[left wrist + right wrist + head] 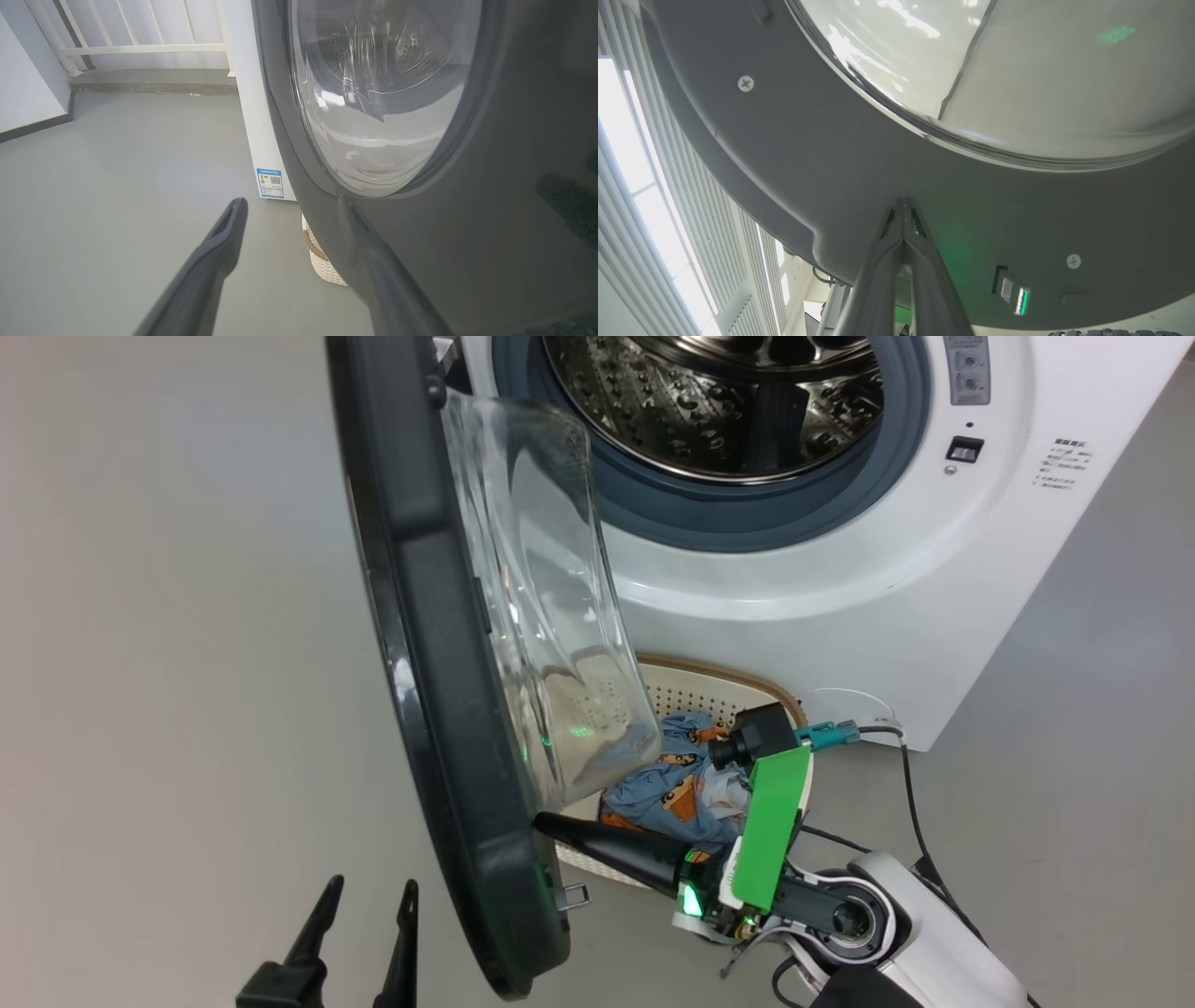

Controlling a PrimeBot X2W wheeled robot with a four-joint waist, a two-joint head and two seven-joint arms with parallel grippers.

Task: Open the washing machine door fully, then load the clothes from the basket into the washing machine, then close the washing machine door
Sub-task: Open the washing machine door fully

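Note:
The washing machine door [439,691] stands swung out, seen edge-on, its glass bowl [541,616] facing the white washing machine [840,569] and its open steel drum [719,401]. My right gripper [540,821] is shut, its tips pressed against the door's dark grey inner face [808,154] just below the window; the right wrist view shows the right gripper [903,203] with nothing held. My left gripper [371,889] is open on the door's outer side, close to the glossy door [467,233]. The basket [691,686] sits below the drum with the clothes [672,784] in it.
Black cables [910,803] trail from the camera on my right wrist. Bare grey floor [168,663] stretches left of the door. A white railing [140,46] and a low step stand behind. A blue label [271,183] marks the machine's lower front, beside the basket's [327,266] corner.

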